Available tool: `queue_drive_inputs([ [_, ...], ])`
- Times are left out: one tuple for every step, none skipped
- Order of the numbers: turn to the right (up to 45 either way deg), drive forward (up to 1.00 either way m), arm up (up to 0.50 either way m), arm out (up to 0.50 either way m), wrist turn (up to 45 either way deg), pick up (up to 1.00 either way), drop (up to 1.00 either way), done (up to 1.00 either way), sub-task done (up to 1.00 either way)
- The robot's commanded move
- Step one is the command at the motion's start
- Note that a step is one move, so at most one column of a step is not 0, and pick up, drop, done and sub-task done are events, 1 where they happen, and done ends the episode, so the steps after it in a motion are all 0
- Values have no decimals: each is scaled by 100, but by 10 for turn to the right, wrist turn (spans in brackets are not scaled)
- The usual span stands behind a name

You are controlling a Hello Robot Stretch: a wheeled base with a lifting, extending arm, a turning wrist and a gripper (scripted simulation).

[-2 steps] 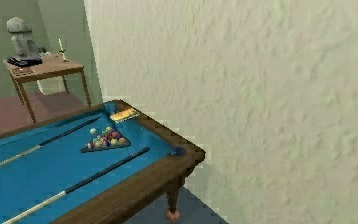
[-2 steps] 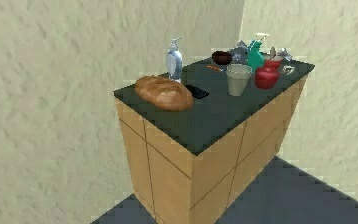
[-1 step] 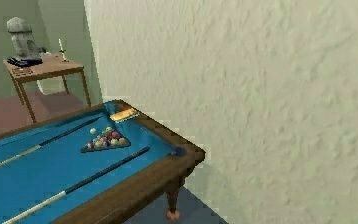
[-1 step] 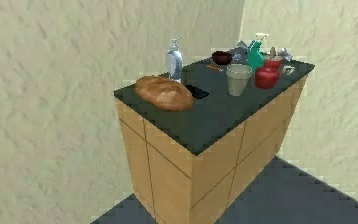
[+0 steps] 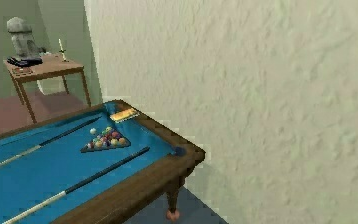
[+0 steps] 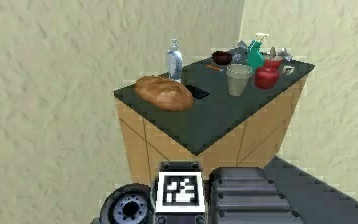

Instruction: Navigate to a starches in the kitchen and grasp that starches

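A brown bread loaf (image 6: 165, 93) is lying on the near left corner of a dark worktop (image 6: 227, 115) in the arm side view, its length running along the worktop's left edge. The hand (image 6: 127, 208) is showing as a dark round body at the bottom edge of that view, just left of a white marker square (image 6: 180, 190); it is sitting well apart from the loaf, lower in the picture and slightly left of it. Its fingers are not making themselves out, so I cannot tell whether it is holding anything. Just behind the loaf a clear pump bottle (image 6: 174, 58) is standing upright, and farther along the worktop a cream cup (image 6: 237, 80), a red pot (image 6: 266, 75) and a dark bowl (image 6: 222, 58) are clustering together. In the forward view a blue-clothed pool table (image 5: 47, 165) is carrying racked balls (image 5: 107, 140), and beyond it a bust (image 5: 22, 38) is resting on a wooden side table (image 5: 57, 70).
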Motion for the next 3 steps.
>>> queue_drive_inputs([
  [0, 0, 0, 44, 0, 0, 0, 0, 0],
  [0, 0, 0, 0, 450, 0, 0, 0, 0],
  [0, 0, 0, 0, 450, 0, 0, 0, 0],
])
